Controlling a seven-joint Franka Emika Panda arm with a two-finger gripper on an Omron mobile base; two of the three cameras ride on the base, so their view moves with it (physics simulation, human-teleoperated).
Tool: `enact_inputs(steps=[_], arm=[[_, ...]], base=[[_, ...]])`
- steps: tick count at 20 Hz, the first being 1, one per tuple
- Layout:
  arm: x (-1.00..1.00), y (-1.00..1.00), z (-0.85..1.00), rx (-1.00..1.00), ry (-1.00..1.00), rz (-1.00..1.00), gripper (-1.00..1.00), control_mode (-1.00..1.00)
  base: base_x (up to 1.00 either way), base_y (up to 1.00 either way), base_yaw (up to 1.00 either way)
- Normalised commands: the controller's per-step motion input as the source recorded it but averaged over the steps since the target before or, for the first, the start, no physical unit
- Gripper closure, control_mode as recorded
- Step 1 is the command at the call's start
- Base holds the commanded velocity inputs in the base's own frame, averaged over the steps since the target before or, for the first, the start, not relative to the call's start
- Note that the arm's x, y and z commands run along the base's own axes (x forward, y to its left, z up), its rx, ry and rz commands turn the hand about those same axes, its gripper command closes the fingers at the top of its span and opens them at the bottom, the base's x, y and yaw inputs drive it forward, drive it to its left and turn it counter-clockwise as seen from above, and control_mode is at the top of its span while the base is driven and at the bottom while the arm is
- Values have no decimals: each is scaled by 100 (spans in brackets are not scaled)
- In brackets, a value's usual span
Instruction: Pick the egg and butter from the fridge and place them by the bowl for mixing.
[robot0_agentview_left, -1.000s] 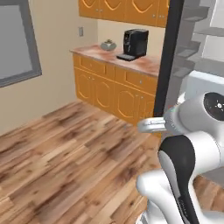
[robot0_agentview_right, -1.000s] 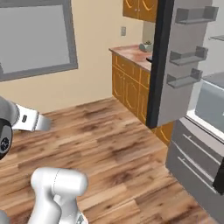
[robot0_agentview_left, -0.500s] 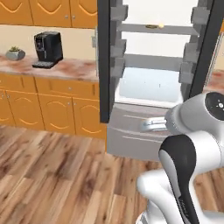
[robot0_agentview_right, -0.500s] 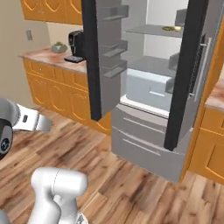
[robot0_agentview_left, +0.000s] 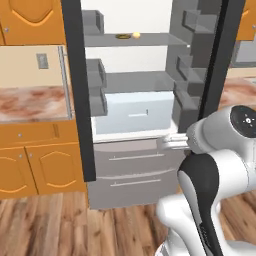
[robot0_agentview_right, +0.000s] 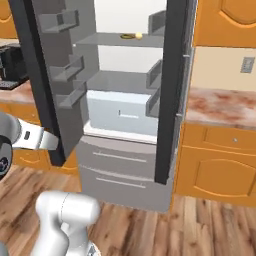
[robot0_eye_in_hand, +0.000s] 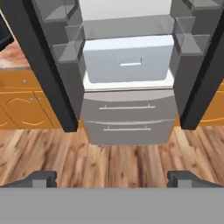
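Gripper (robot0_eye_in_hand: 112, 178) spread wide, holding nothing, fingertips (robot0_eye_in_hand: 41, 178) far apart at the bottom of the hand view, above the wooden floor (robot0_eye_in_hand: 109, 162) and facing the fridge (robot0_eye_in_hand: 127, 109); well apart from the fridge still. Both fridge doors (robot0_agentview_right: 45, 85) standing open, with grey bins on their inner sides; pale blue-white drawer (robot0_agentview_left: 134, 112) in the middle of the fridge, two grey drawers (robot0_agentview_right: 120, 170) under it. On the upper shelf (robot0_agentview_left: 135, 41), egg (robot0_agentview_left: 136, 35) as a small yellow oval; just beside it, to the left in both base views, butter (robot0_agentview_left: 121, 36), flat and dull yellow. Orange cabinets (robot0_agentview_left: 35, 165) and marbled counter (robot0_agentview_right: 220, 106) at both sides of the fridge; bowl not visible.
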Motion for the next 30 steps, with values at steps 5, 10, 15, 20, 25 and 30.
enact_inputs(steps=[5,10,15,20,25,30], arm=[[0,0,0,0,0,0,-100,100],[0,0,0,0,0,0,-100,100],[0,0,0,0,0,0,-100,100],[0,0,0,0,0,0,-100,100],[0,0,0,0,0,0,-100,100],[0,0,0,0,0,0,-100,100]], base=[[100,18,-45],[62,9,-18],[29,16,1],[36,15,2],[79,0,-7],[100,0,-16]])
